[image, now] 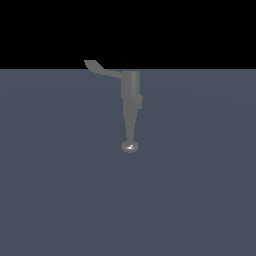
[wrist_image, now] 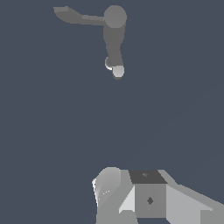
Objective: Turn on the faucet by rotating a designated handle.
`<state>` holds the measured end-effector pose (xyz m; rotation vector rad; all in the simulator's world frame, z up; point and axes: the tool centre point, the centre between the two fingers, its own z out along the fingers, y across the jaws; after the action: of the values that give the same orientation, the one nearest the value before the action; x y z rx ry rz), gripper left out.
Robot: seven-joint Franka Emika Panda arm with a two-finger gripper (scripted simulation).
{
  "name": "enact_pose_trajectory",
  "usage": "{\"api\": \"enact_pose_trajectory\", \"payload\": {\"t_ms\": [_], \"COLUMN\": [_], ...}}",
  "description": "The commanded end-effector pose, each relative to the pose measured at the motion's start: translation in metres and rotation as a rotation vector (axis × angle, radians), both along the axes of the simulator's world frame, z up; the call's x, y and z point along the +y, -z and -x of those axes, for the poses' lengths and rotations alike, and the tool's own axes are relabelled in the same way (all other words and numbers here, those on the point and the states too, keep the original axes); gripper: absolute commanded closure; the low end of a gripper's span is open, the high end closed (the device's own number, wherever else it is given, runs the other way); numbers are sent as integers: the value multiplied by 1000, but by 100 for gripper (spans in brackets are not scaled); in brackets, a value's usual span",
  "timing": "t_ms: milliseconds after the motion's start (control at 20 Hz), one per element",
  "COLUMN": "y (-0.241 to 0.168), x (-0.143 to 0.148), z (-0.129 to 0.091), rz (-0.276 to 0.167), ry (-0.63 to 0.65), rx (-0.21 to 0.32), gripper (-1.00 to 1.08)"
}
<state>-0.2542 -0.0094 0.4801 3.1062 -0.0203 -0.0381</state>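
Note:
The faucet [image: 131,90] is a matte grey fixture standing on the flat grey-blue floor, its tapering spout ending in a shiny rounded knob [image: 129,146]. The handle [image: 100,69], a thin curved lever with a flared tip, sticks out from the body's top toward the exterior view's left. In the wrist view the faucet [wrist_image: 114,33] and its handle [wrist_image: 74,16] are seen from above, well away from my gripper [wrist_image: 131,194]. Only pale grey blocks of the gripper show at the frame's edge, and its jaws cannot be made out. The arm does not appear in the exterior view.
The grey-blue floor [image: 60,190] stretches around the faucet in every direction, under a black background.

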Motion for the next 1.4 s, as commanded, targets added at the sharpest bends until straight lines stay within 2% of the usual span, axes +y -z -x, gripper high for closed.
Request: {"api": "enact_pose_trajectory", "payload": {"t_ms": [0, 450, 800, 1350], "y": [0, 8, 8, 12], "x": [0, -13, -12, -6], "z": [0, -6, -8, -37], "rz": [0, 15, 15, 13], "ry": [0, -6, 5, 132], "rx": [0, 11, 10, 1], "gripper": [108, 108, 108, 108]}}
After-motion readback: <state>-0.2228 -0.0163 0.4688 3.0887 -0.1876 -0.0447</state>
